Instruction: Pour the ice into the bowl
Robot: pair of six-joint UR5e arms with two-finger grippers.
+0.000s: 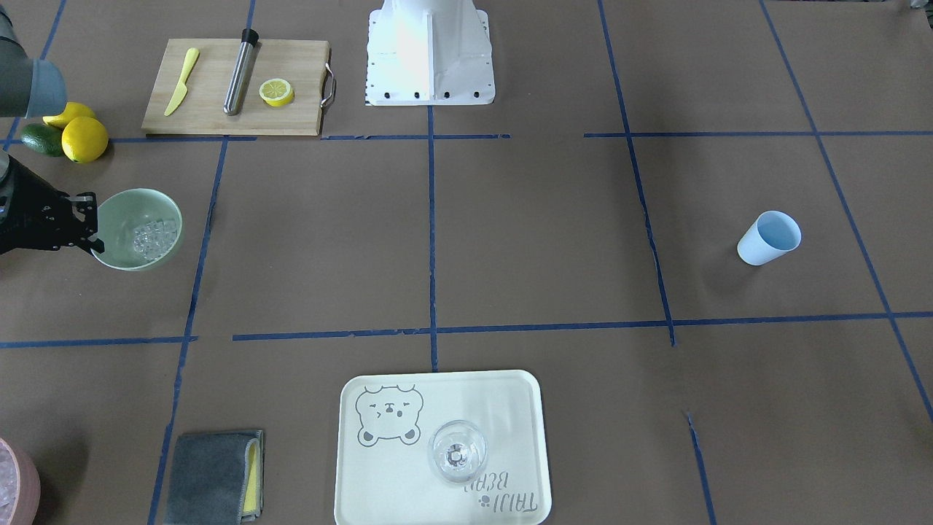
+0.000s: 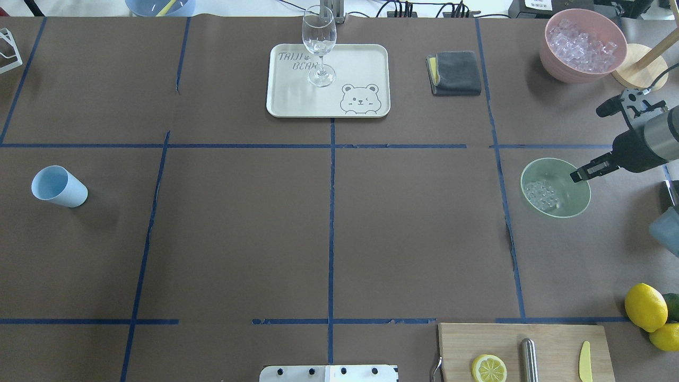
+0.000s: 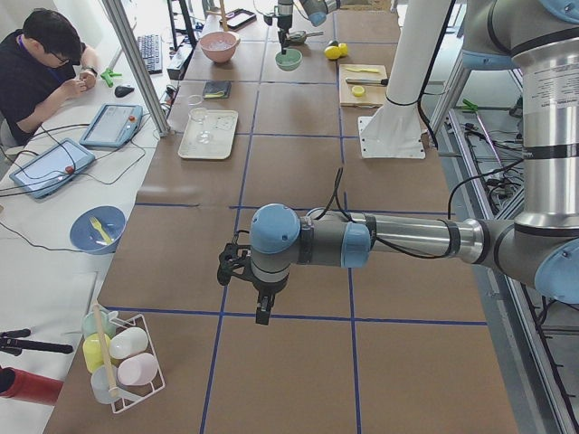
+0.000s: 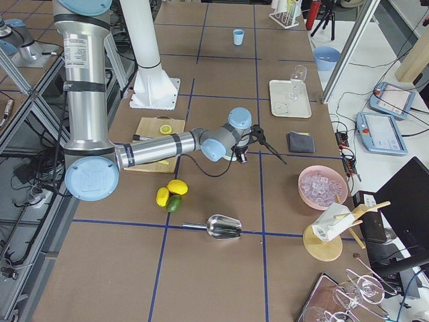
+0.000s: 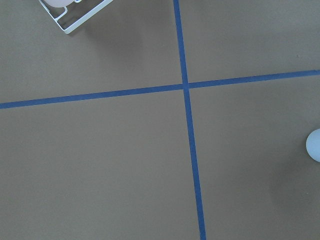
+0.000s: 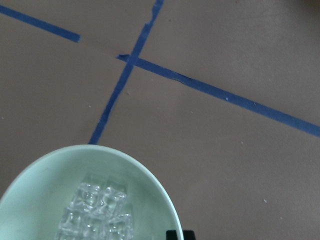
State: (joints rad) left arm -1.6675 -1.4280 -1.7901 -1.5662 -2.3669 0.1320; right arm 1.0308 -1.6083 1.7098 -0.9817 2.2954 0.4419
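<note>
- Right gripper (image 1: 92, 222): the fingers are nearly closed and hold the bowl. They sit at the rim of the bowl (image 1: 120, 215), on its right side in the overhead view.
- Bowl: held above the table (image 2: 414, 233) near the right edge. It is well apart from the cup (image 2: 55, 187) at the left edge.
- Ice (image 1: 154, 237): a small heap of clear cubes inside the bowl, lying in its left half (overhead view).
- Left gripper (image 3: 262, 312): hangs pointing down over the left end of the table. It shows only in a side view, so whether its fingers are apart or together cannot be told (its wrist camera shows brown cover and blue tape lines).
- Pink bowl (image 2: 551, 61): beyond the bowl at the far right, filled with more cubes.
- Scoop (image 4: 223, 228): lies on the table near the lemons (image 4: 177, 186), apart from both grippers.
- Tray (image 2: 366, 63): far centre, with a glass (image 2: 319, 37) upright on it.
</note>
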